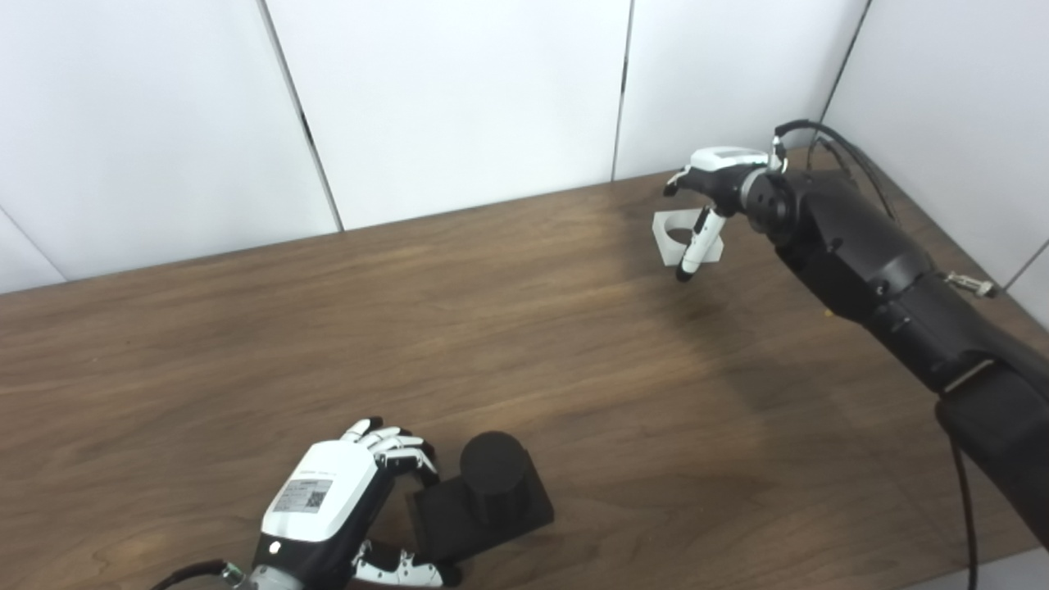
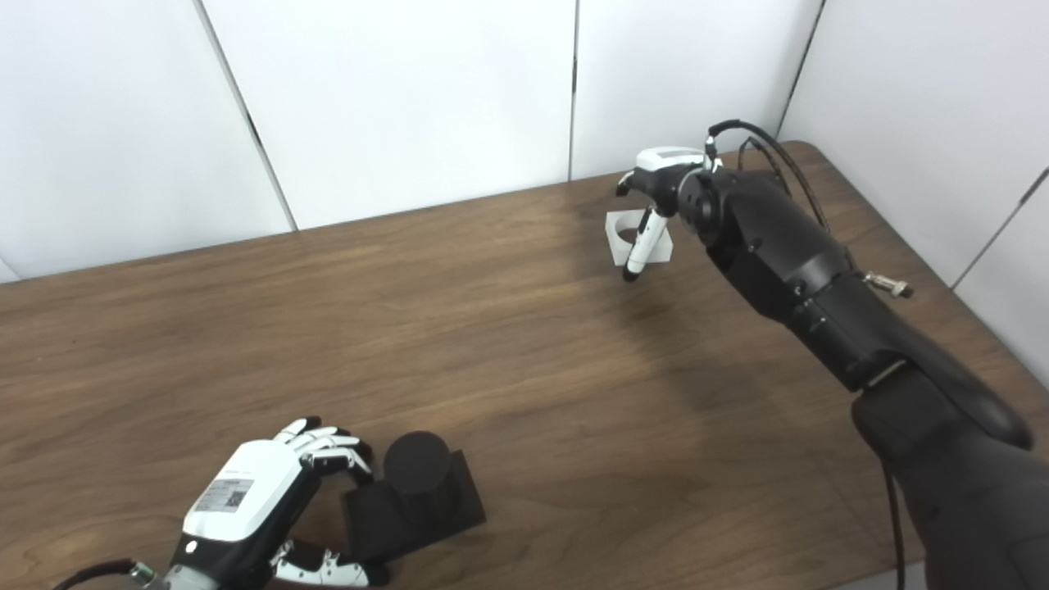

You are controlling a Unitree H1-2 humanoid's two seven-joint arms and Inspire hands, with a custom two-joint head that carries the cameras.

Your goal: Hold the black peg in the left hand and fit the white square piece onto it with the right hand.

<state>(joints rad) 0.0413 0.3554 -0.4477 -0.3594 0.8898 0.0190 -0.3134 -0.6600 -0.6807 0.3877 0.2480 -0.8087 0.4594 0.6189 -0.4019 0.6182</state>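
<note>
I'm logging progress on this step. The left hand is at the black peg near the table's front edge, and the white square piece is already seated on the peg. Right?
Not quite. The white square piece isn't on the black peg; the left eye view shows it far across the table by the right hand. The left hand is at the peg.

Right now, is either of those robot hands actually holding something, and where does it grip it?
The left hand grips the black peg by the near-left corner of its square base. The right hand is at the white square piece; it is open and not gripping it yet.
</note>
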